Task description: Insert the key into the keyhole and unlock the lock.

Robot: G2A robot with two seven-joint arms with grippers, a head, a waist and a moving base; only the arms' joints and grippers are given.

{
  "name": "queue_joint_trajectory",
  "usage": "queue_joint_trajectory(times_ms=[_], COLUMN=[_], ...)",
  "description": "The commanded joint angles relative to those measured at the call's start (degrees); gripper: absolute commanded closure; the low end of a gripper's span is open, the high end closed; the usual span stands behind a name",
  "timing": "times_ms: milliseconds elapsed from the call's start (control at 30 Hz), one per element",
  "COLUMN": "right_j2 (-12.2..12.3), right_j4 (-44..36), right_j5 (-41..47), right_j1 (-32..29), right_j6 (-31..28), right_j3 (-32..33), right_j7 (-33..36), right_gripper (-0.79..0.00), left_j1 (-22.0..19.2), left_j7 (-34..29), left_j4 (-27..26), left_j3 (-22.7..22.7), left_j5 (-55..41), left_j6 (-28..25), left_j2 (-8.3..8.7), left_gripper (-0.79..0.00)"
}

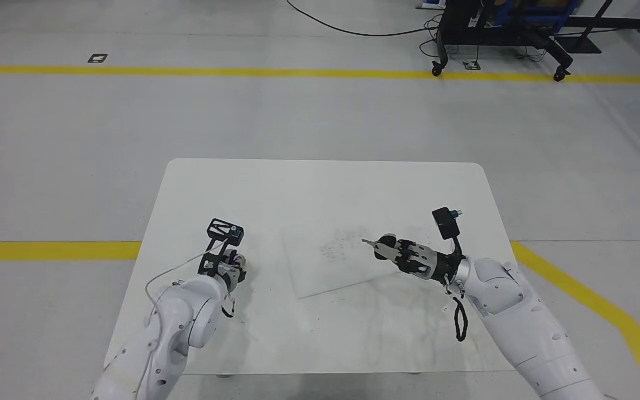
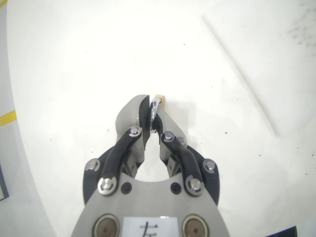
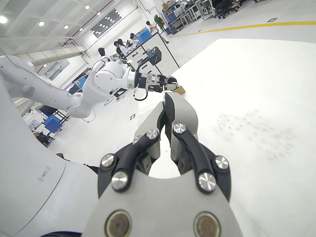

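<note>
Step in hand: approach before insertion. The left gripper (image 2: 153, 106) is clamped on the shackle of the lock (image 2: 162, 100), whose brass body projects past the fingertips, low over the left side of the table (image 1: 330, 190). The right gripper (image 3: 166, 104) is pinched tight on the key (image 3: 164, 94), above the table's middle and well apart from the lock. The key's long axis lies roughly level, blade pointing toward the left arm. Next move, as judged: align the blade with the keyhole, then advance straight

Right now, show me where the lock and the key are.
lock (image 2: 162, 99): left wrist view, on its brass body.
key (image 1: 367, 241): top view, on its protruding blade.
</note>
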Motion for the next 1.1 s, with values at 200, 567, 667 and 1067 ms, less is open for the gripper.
queue_joint_trajectory(times_ms=[200,567,667,1067], right_j2=[0.00,0.00,0.00,0.00], right_j4=[0.00,0.00,0.00,0.00], right_j5=[0.00,0.00,0.00,0.00], right_j1=[0.00,0.00,0.00,0.00], right_j6=[0.00,0.00,0.00,0.00], right_j3=[0.00,0.00,0.00,0.00], right_j7=[0.00,0.00,0.00,0.00], right_gripper=[0.000,0.000,0.000,0.000], left_j1=[-0.07,0.09,-0.16,-1.17], left_j7=[-0.06,-0.72,-0.94,0.75], left_j4=[0.22,-0.35,0.23,2.40], left_j3=[0.00,-0.31,-0.23,-1.36], left_j5=[0.08,0.77,0.67,-2.62], left_j6=[-0.58,-1.30,-1.61,-2.66], left_j2=[-0.39,-0.81,-0.96,-1.57], left_gripper=[-0.234,-0.092,-0.043,0.000])
